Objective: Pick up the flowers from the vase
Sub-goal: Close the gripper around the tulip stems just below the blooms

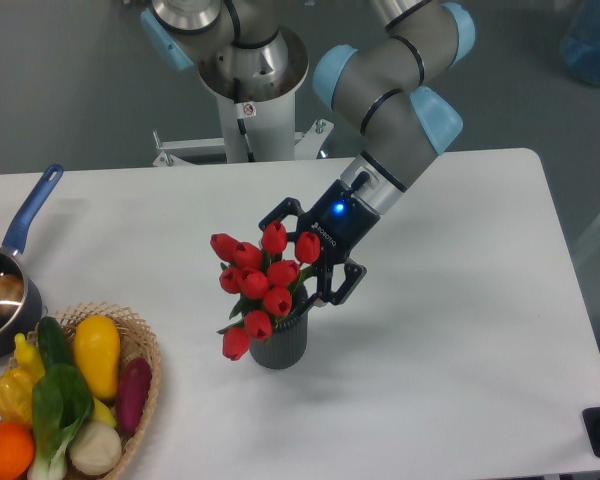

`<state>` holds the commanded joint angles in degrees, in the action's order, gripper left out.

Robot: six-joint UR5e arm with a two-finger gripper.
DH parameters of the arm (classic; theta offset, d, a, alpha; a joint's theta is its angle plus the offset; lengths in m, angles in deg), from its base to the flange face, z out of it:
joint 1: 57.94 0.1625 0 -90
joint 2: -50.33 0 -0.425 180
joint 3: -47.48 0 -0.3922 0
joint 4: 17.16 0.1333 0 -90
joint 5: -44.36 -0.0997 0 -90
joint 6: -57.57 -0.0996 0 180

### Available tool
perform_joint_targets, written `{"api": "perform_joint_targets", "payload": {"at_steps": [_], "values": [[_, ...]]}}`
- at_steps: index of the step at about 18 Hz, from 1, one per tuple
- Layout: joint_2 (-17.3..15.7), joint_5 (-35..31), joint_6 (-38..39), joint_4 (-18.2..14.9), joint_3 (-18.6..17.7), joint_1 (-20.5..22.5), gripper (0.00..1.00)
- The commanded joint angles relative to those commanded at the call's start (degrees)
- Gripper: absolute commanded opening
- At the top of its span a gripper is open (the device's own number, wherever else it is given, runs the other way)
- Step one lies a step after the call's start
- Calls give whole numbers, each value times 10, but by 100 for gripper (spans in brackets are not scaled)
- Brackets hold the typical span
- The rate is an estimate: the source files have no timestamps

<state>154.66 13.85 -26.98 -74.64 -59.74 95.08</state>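
Observation:
The flowers [260, 285], a bunch of red tulip buds with green stems and leaves, stand in the vase [279, 340], a small dark grey ribbed cylinder in the middle of the white table [450, 330]. My gripper [296, 262] comes in from the upper right, tilted down toward the bunch. It is open, its black fingers [338, 285] spread on either side of the right-hand buds just above the vase mouth. One finger is partly hidden behind the buds. Whether the fingers touch the stems I cannot tell.
A wicker basket [142, 352] with several coloured vegetables sits at the front left corner. A dark saucepan [4, 300] with a blue handle stands at the left edge. The robot's base column [248, 100] rises behind the table.

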Motion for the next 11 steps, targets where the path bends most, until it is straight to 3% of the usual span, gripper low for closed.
{"api": "perform_joint_targets", "payload": {"at_steps": [7,8,10,11], "values": [[6,0,-14,0,0,-5,100],[6,0,-18,1,0,-6,98],[6,0,-18,1,0,-6,82],[6,0,-18,0,0,-6,80]]}}
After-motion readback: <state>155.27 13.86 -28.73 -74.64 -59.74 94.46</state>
